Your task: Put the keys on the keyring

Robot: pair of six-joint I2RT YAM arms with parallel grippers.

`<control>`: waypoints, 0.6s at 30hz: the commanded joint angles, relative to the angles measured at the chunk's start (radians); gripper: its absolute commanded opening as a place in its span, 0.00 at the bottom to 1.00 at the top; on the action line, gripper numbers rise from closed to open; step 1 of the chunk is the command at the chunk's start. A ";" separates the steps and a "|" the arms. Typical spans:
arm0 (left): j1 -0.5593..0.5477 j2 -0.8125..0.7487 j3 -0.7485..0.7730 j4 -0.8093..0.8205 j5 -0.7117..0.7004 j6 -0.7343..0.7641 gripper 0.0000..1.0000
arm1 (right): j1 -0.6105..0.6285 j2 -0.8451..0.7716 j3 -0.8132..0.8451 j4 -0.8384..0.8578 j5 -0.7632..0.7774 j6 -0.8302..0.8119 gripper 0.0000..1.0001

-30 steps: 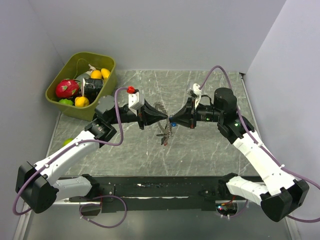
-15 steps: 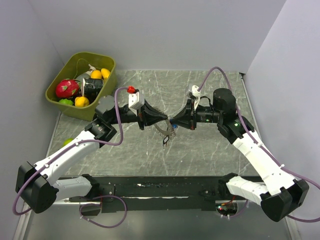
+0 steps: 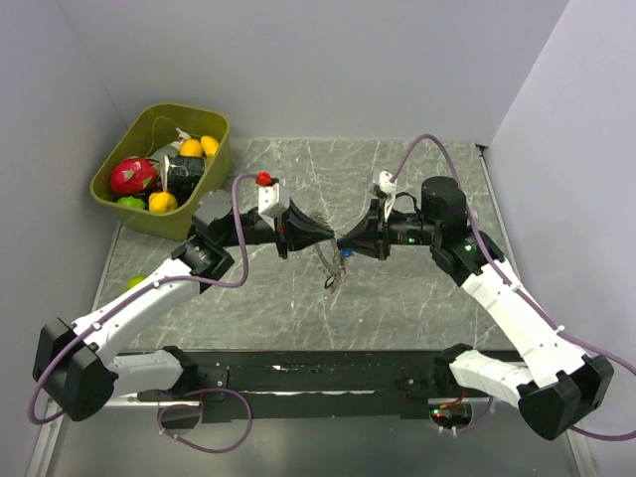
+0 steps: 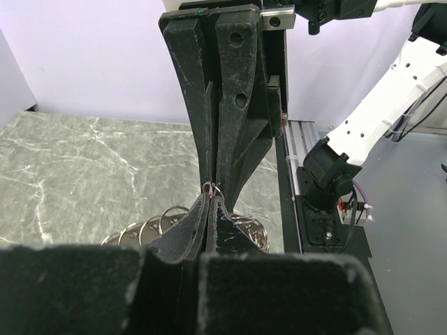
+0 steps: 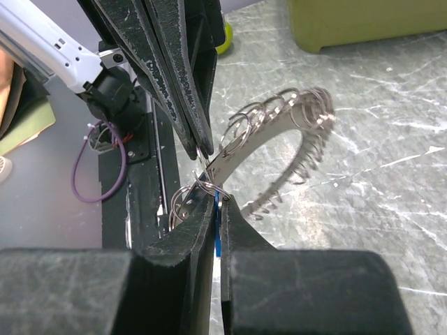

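My two grippers meet tip to tip above the middle of the table. My left gripper [image 3: 332, 238] is shut on the thin wire of the keyring [image 3: 329, 263], which hangs below the tips with its small silvery rings fanning out; it also shows in the left wrist view [image 4: 211, 188] and the right wrist view [image 5: 279, 132]. My right gripper [image 3: 342, 241] is shut on a key with a blue head [image 5: 218, 222], pressed against the ring wire at the left fingertips [image 5: 198, 143]. A blue speck [image 3: 346, 253] shows under the right tips. Other loose keys are not visible.
An olive bin [image 3: 204, 174] with toy fruit and a dark can stands at the back left. A small green ball [image 3: 132, 281] lies by the left arm. A black rail [image 3: 328, 376] runs along the near edge. Grey walls close in both sides.
The keyring swung lower and is still swinging, hanging under the meeting fingertips. Both grippers stay shut and pressed together, the left arm shifted slightly right.
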 commanded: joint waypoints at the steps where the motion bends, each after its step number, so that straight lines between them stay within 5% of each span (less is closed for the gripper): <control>1: -0.004 -0.009 -0.016 0.116 -0.016 0.004 0.01 | 0.010 0.013 -0.022 -0.001 0.013 0.003 0.06; 7: -0.002 -0.002 -0.075 0.150 -0.031 -0.003 0.01 | 0.010 0.034 -0.050 0.024 0.018 0.011 0.13; 18: -0.004 0.012 -0.107 0.150 -0.051 0.019 0.01 | 0.009 0.004 -0.083 0.044 0.067 0.002 0.67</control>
